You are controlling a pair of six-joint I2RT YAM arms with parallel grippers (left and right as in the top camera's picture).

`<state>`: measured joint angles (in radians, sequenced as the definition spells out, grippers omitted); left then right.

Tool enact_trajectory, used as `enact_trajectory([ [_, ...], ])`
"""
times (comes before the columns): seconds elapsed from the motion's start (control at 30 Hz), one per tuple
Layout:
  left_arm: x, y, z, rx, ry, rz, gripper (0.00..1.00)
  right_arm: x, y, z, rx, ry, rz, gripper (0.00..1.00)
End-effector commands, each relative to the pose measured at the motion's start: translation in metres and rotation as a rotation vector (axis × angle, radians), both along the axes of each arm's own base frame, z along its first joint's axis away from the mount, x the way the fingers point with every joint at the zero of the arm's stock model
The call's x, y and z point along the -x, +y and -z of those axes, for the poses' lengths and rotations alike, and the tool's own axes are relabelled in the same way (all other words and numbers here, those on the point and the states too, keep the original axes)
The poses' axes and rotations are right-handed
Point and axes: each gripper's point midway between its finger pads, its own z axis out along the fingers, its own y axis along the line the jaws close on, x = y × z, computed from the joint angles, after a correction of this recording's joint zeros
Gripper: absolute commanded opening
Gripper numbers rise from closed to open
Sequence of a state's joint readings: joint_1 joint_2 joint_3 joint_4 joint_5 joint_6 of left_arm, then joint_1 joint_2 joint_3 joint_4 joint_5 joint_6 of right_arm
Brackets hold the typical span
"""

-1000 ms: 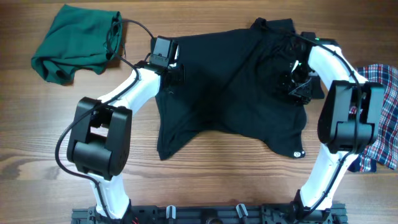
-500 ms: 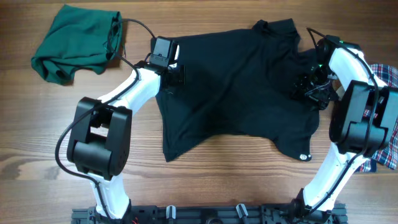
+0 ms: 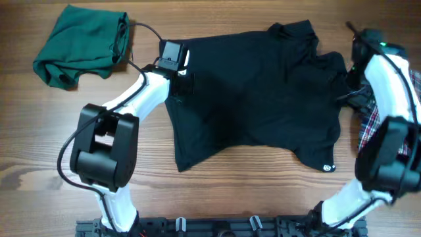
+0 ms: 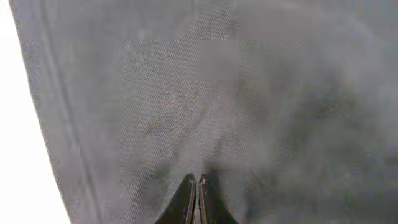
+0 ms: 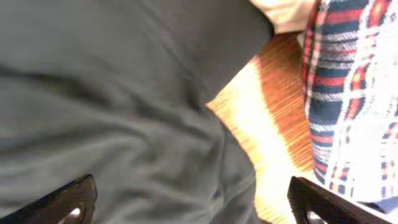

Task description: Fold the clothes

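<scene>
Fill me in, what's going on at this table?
Two arms are working a black shirt spread on the table. The left end effector is shut, pinching the shirt's left edge. The right end effector is open over its right edge, beside a plaid garment. A green garment sits bunched at far left. No fold made yet.

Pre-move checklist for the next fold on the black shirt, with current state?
1. Left gripper gripping shirt: ok, fingers shut on fabric at its left edge.
2. Right gripper ready: ok, open, holding nothing, over the shirt's right edge.
3. Shirt flat: not ok, right side rumpled, hem uneven.
4. Plaid cloth clear of shirt: ok, bare table between them, though close.
5. Green cloth clear: ok, well apart at the far left corner.
</scene>
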<state>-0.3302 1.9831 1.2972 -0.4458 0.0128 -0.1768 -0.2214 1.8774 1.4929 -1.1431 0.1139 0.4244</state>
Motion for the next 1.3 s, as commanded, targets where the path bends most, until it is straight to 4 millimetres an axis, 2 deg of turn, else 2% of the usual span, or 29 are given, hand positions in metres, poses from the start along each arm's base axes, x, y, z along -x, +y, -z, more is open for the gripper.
enact_trajectory([
  [0.0,0.007,-0.023,-0.038,0.042,-0.048,0.068,0.04,-0.009,0.019,-0.012,-0.098,-0.066,-0.110,0.99],
  [0.1,0.027,-0.035,-0.033,0.037,0.012,0.106,0.04,-0.024,0.039,-0.015,-0.207,-0.142,-0.214,1.00],
  [0.27,0.070,-0.038,-0.020,0.011,0.179,0.122,0.05,-0.024,0.042,-0.015,-0.225,-0.145,-0.208,1.00],
  [0.37,0.071,-0.039,-0.020,0.010,0.181,0.125,0.09,-0.033,0.040,-0.017,-0.214,-0.181,-0.221,1.00],
  [0.43,0.075,-0.037,-0.019,0.005,0.196,0.124,0.08,-0.032,0.040,-0.016,-0.213,-0.179,-0.236,1.00],
  [0.53,0.094,-0.028,-0.014,-0.030,0.280,0.120,0.06,-0.029,0.041,-0.016,-0.218,-0.164,-0.240,1.00],
  [0.57,0.096,-0.027,-0.014,-0.033,0.288,0.119,0.08,-0.032,0.040,-0.016,-0.213,-0.178,-0.242,1.00],
  [0.67,0.085,-0.032,-0.016,-0.015,0.242,0.121,0.14,-0.046,0.037,-0.019,-0.193,-0.236,-0.249,1.00],
  [0.73,0.081,-0.033,-0.017,-0.007,0.225,0.120,0.14,-0.050,0.036,-0.020,-0.188,-0.250,-0.252,1.00],
  [0.83,0.094,-0.027,-0.014,-0.030,0.284,0.118,0.08,-0.039,0.039,-0.017,-0.202,-0.207,-0.246,1.00],
  [0.93,0.100,-0.024,-0.013,-0.039,0.308,0.113,0.17,-0.043,0.038,-0.018,-0.198,-0.221,-0.246,1.00],
  [1.0,0.093,-0.026,-0.014,-0.029,0.278,0.116,0.18,-0.054,0.037,-0.021,-0.190,-0.268,-0.255,1.00],
  [1.1,0.074,-0.035,-0.018,0.001,0.197,0.125,0.13,-0.087,0.049,-0.035,-0.246,-0.428,-0.324,1.00],
  [1.13,0.066,-0.038,-0.020,0.014,0.163,0.127,0.06,-0.109,0.058,-0.046,-0.291,-0.537,-0.353,0.90],
  [1.17,0.060,-0.041,-0.022,0.024,0.139,0.127,0.04,-0.123,0.061,-0.048,-0.314,-0.589,-0.339,0.69],
  [1.2,0.060,-0.041,-0.023,0.025,0.136,0.127,0.04,-0.131,0.063,-0.045,-0.322,-0.605,-0.310,0.38],
  [1.23,0.060,-0.041,-0.022,0.024,0.139,0.128,0.04,-0.135,0.065,-0.041,-0.326,-0.610,-0.303,0.19],
  [1.27,0.063,-0.041,-0.022,0.021,0.148,0.129,0.04,-0.142,0.071,-0.035,-0.329,-0.618,-0.313,0.09],
])
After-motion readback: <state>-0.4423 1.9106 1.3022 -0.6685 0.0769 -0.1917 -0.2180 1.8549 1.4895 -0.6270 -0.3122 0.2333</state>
